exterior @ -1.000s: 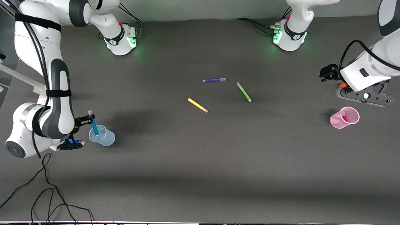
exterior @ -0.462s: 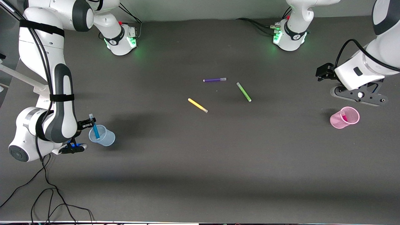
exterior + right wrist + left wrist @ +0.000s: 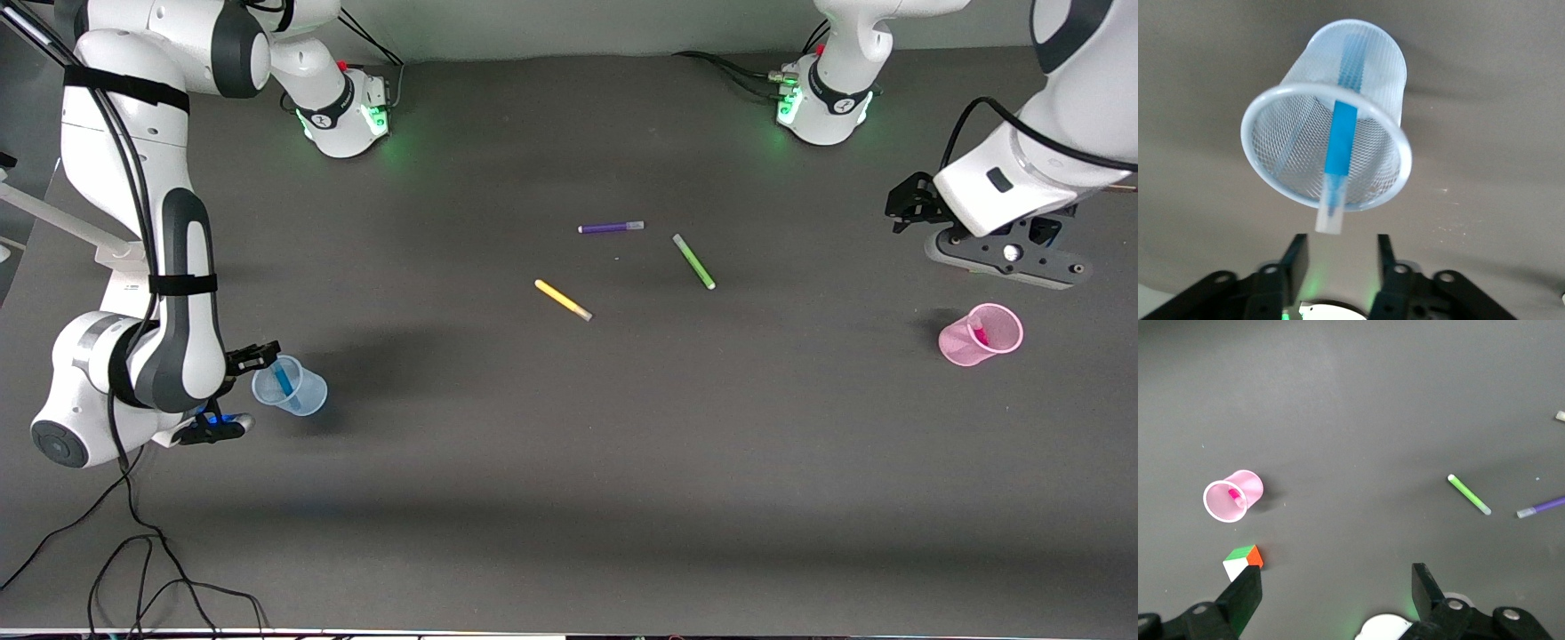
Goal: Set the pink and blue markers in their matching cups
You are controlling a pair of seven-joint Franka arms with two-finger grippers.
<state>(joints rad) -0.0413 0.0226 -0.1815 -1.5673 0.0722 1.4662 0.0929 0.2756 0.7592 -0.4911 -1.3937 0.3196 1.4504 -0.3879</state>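
While the blue marker (image 3: 1340,143) leans inside the blue cup (image 3: 290,389), its pale cap toward the right tool (image 3: 1338,257), fingers apart, just beside the rim; the pink marker (image 3: 979,335) stands in the pink cup (image 3: 978,336), with the left tool (image 3: 1337,587) apart above the desk (image 3: 569,427) near it.

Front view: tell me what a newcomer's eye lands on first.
The blue marker standing in the blue cup at the right arm's end, with the open right gripper beside it. At the left arm's end, the pink marker sits in the pink cup, the open left gripper above the table nearby.
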